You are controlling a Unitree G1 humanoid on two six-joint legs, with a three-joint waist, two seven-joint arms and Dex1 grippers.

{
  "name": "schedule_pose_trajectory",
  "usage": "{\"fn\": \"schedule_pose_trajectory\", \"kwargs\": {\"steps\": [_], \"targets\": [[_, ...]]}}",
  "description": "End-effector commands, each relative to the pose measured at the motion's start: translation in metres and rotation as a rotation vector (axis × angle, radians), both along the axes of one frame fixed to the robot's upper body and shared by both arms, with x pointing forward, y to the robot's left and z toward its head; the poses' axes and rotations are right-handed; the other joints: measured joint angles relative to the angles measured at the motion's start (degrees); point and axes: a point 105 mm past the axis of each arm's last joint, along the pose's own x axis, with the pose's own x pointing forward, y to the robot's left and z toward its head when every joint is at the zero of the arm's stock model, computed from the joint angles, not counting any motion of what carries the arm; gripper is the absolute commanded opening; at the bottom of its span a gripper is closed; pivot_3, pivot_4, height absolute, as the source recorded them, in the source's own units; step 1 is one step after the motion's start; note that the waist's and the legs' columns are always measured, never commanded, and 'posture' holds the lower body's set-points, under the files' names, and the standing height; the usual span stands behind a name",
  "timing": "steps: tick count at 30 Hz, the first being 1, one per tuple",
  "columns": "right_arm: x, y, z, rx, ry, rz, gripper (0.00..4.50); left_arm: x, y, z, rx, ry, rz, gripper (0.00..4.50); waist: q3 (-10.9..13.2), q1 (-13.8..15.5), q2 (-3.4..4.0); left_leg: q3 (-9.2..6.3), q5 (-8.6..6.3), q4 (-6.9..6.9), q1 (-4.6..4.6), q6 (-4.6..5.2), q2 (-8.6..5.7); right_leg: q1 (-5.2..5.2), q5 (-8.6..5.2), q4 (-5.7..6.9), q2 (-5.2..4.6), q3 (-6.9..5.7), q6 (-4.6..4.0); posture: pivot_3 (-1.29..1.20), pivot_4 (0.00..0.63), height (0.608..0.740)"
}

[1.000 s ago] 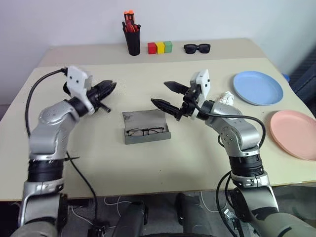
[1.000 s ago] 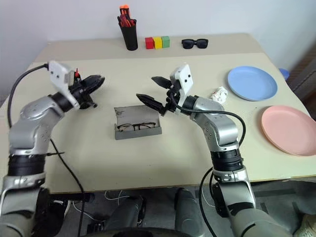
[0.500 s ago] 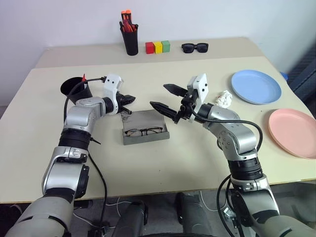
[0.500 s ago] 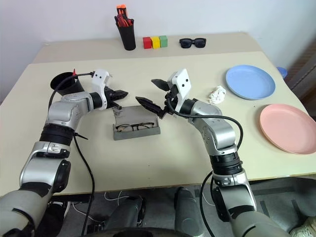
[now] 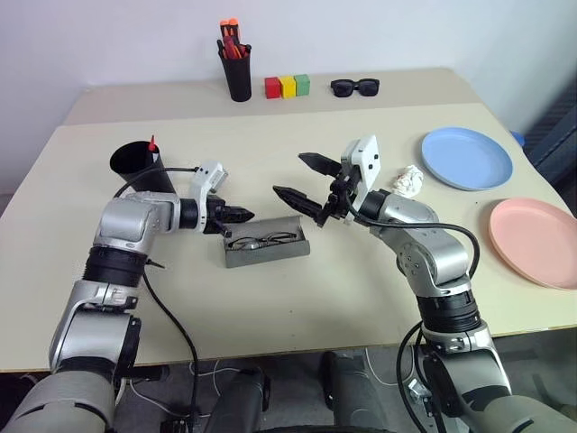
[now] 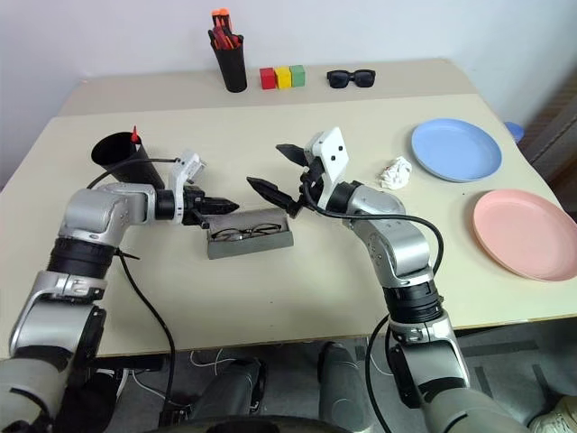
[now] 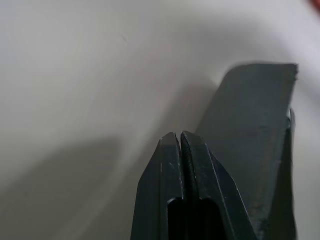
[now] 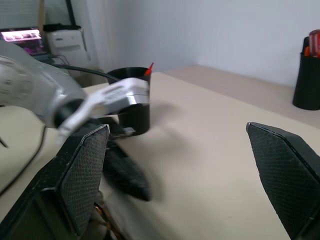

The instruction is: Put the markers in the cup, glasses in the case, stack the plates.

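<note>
- At the left end of the grey case [image 5: 268, 246], the left gripper [image 5: 245, 215] has its 2 black fingers pressed together and holds nothing.
- I think the step in hand is to shut the case. The closed tip looks set to push the lid [image 7: 260, 130], which looks part way up. A slow, soft push should keep the case from sliding.
- The right gripper [image 5: 303, 179] hangs over the right side of the case with its fingers spread wide and nothing in it. It could hold the case steady.
- The glasses [image 5: 263, 241] lie inside the case. I would check that no part sticks out before the lid comes down.
- The black cup [image 5: 135, 162] stands behind the left arm, and the red tip of the marker [image 5: 151, 142] pokes out of it.
- The blue plate [image 5: 467, 159] and the pink plate [image 5: 534, 242] lie apart at the right side of the table [image 5: 297, 316], not yet stacked, with nothing on them.
- The tall pen holder [image 5: 239, 70] at the back holds red pens [image 5: 233, 36].
</note>
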Motion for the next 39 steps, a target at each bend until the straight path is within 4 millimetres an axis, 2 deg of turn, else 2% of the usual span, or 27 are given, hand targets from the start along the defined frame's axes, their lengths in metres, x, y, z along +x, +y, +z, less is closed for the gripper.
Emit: {"fn": "schedule_pose_trajectory", "kwargs": {"steps": [1, 5, 8, 9, 10, 11, 13, 18, 20, 21, 24, 26, 29, 35, 39], "targets": [[-0.003, -0.001, 0.011, 0.007, -0.057, 0.001, 4.5, -0.014, -0.007, 0.005, 0.052, -0.083, -0.075, 0.05, 0.0, 0.13, 0.0, 0.0, 0.0, 0.0, 0.0, 0.0, 0.0, 0.0, 0.0, 0.0, 0.0, 0.01, 0.0, 0.0, 0.15, 0.74], [-0.002, -0.001, 0.011, 0.003, -0.06, -0.003, 4.5, -0.018, -0.006, 0.006, 0.106, -0.222, -0.06, 0.05, 0.0, 0.33, 0.0, 0.01, 0.0, 0.0, 0.0, 0.0, 0.01, 0.0, 0.0, 0.0, 0.0, 0.02, 0.0, 0.0, 0.15, 0.74], [-0.002, -0.002, 0.011, 0.002, -0.062, -0.005, 4.5, -0.004, -0.005, 0.028, 0.016, -0.358, 0.047, 0.05, 0.0, 0.53, 0.0, 0.01, 0.0, 0.01, 0.0, 0.0, 0.01, 0.0, 0.0, 0.0, 0.0, 0.02, 0.0, 0.0, 0.15, 0.74], [0.0, -0.003, 0.01, -0.004, -0.068, -0.016, 4.5, 0.001, -0.004, 0.041, -0.04, -0.415, 0.083, 0.05, 0.0, 0.59, 0.0, -0.01, 0.0, 0.02, -0.02, -0.01, 0.01, 0.0, 0.0, -0.01, 0.0, 0.01, -0.01, 0.0, 0.15, 0.74], [0.001, -0.006, 0.01, -0.01, -0.075, -0.028, 4.5, 0.005, -0.002, 0.05, -0.085, -0.438, 0.122, 0.58, 0.0, 0.59, 0.0, -0.02, 0.01, 0.03, -0.03, -0.02, 0.01, 0.0, 0.0, -0.02, 0.0, 0.01, -0.01, 0.0, 0.15, 0.74], [0.004, -0.011, 0.011, -0.01, -0.073, -0.046, 4.5, 0.004, -0.001, 0.058, -0.103, -0.481, 0.111, 0.88, 0.0, 0.55, -0.01, -0.01, 0.01, 0.04, -0.03, -0.02, 0.01, 0.0, 0.0, -0.02, 0.0, 0.01, -0.01, 0.0, 0.15, 0.74], [0.012, -0.026, 0.013, -0.012, -0.075, -0.107, 4.5, 0.0, -0.001, 0.071, -0.162, -0.51, 0.093, 1.89, 0.0, 0.51, 0.0, 0.0, 0.01, 0.02, -0.02, -0.03, 0.01, 0.0, 0.0, -0.02, 0.0, 0.02, -0.01, 0.0, 0.15, 0.74], [0.038, -0.093, 0.016, -0.054, -0.089, -0.394, 4.5, -0.01, 0.001, 0.094, -0.294, -0.563, 0.019, 4.44, 0.0, 0.67, 0.0, 0.04, 0.01, 0.02, -0.03, -0.02, 0.0, 0.0, 0.0, -0.04, -0.01, 0.02, -0.01, 0.0, 0.15, 0.74], [0.045, -0.136, 0.006, -0.125, -0.026, -0.541, 4.5, -0.015, 0.001, 0.099, -0.339, -0.572, -0.026, 4.44, 0.01, 0.67, 0.0, 0.05, 0.01, 0.03, -0.05, -0.02, 0.0, 0.0, 0.0, -0.05, -0.01, 0.02, -0.01, 0.0, 0.15, 0.74], [0.047, -0.151, 0.003, -0.148, -0.004, -0.593, 4.5, -0.017, 0.001, 0.101, -0.353, -0.576, -0.043, 4.44, 0.0, 0.7, -0.01, 0.06, 0.01, 0.03, -0.05, -0.02, -0.01, 0.01, 0.0, -0.06, -0.01, 0.02, -0.01, 0.0, 0.15, 0.74], [0.046, -0.226, 0.003, -0.21, 0.065, -0.86, 4.5, -0.025, -0.002, 0.101, -0.403, -0.546, -0.115, 4.44, 0.01, 0.7, 0.0, 0.08, 0.01, 0.03, -0.05, -0.01, -0.01, 0.03, 0.0, -0.09, -0.01, 0.02, -0.01, 0.0, 0.15, 0.74], [0.036, -0.254, 0.002, -0.258, 0.104, -0.944, 4.5, -0.03, -0.003, 0.098, -0.423, -0.521, -0.163, 4.44, 0.01, 0.67, 0.0, 0.09, 0.01, 0.02, -0.05, 0.0, -0.01, 0.03, 0.0, -0.09, -0.01, 0.03, -0.02, 0.0, 0.15, 0.74], [0.017, -0.271, -0.007, -0.316, 0.178, -0.974, 4.5, -0.032, -0.004, 0.093, -0.42, -0.502, -0.202, 4.44, 0.01, 0.41, 0.0, 0.11, -0.01, -0.02, -0.03, 0.03, 0.02, 0.06, -0.01, -0.12, 0.0, 0.03, -0.02, 0.0, 0.15, 0.74], [-0.028, -0.3, -0.037, -0.386, 0.388, -1.055, 4.5, -0.033, -0.004, 0.082, -0.39, -0.429, -0.282, 4.44, 0.0, 0.51, 0.02, 0.29, -0.02, 0.08, 0.02, 0.06, 0.05, 0.14, -0.01, -0.19, 0.01, 0.12, 0.0, 0.0, 0.15, 0.74], [-0.047, -0.307, -0.059, -0.444, 0.491, -1.081, 4.5, -0.033, -0.008, 0.076, -0.373, -0.409, -0.327, 4.44, 0.0, 0.67, 0.01, 0.3, -0.03, 0.15, 0.02, 0.08, 0.05, 0.21, 0.0, -0.27, 0.01, 0.12, 0.02, 0.0, 0.15, 0.74]]}}
